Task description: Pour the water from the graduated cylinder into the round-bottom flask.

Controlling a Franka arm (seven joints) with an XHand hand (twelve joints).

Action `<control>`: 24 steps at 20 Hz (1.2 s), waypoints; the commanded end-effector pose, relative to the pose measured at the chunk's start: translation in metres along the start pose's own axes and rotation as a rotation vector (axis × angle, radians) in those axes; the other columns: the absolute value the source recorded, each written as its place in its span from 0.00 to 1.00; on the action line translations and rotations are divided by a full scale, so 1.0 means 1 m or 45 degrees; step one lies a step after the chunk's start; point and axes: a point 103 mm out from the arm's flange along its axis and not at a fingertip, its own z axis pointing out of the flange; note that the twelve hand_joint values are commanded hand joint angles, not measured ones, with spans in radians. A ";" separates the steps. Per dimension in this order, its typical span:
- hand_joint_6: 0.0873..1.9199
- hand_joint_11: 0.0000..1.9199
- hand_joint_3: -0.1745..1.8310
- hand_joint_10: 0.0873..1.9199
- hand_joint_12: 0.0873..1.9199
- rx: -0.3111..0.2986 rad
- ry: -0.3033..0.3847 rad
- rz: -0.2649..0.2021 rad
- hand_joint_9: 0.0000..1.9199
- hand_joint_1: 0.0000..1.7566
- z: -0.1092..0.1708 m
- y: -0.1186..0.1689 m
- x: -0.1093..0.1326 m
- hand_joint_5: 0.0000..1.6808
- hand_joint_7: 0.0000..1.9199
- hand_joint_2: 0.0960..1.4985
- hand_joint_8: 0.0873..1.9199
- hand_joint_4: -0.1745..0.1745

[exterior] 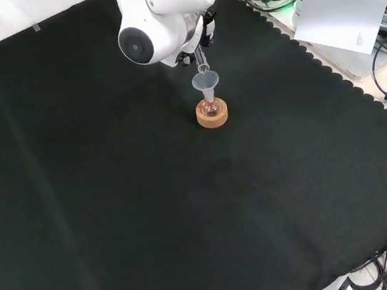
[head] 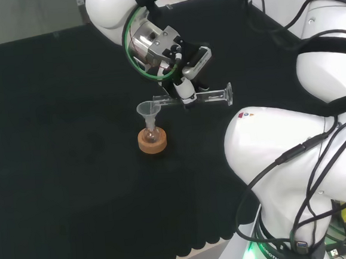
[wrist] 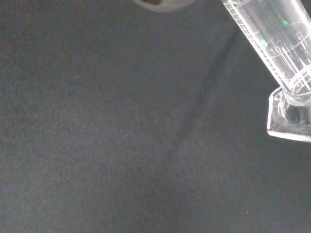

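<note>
In the head view I see the robot hand (head: pixel 183 65) with its fingers curled round the graduated cylinder (head: pixel 206 96), which lies almost level above the surface (head: pixel 62 174) — its mouth at the left, over the rim of a funnel (head: pixel 148 110). The funnel sits in the round-bottom flask (head: pixel 152 133), and the flask stands in a cork ring (head: pixel 152 141).

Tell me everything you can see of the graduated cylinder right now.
The graduated cylinder is clear glass or plastic, with printed scale marks along its tube and a flat foot, seen close in the wrist view. The hand holds it about level above the cloth, fingers curled round the tube's middle. Its mouth sits over the clear funnel in the flask on the cork ring; its foot points right in the head view.
</note>
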 end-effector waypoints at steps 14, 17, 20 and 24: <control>0.46 0.65 0.08 0.00 0.37 0.091 -0.029 0.056 0.74 0.71 -0.007 -0.004 -0.002 0.64 0.56 0.70 0.40 0.57; 0.46 0.65 0.08 0.00 0.36 0.101 -0.034 0.066 0.74 0.71 -0.009 -0.006 0.000 0.64 0.56 0.70 0.40 0.57; 0.46 0.65 0.08 0.00 0.36 0.109 -0.039 0.073 0.74 0.71 -0.010 -0.007 0.001 0.64 0.56 0.70 0.40 0.57; 0.46 0.65 0.08 0.00 0.36 0.118 -0.041 0.077 0.74 0.71 -0.009 -0.007 0.001 0.64 0.56 0.70 0.40 0.57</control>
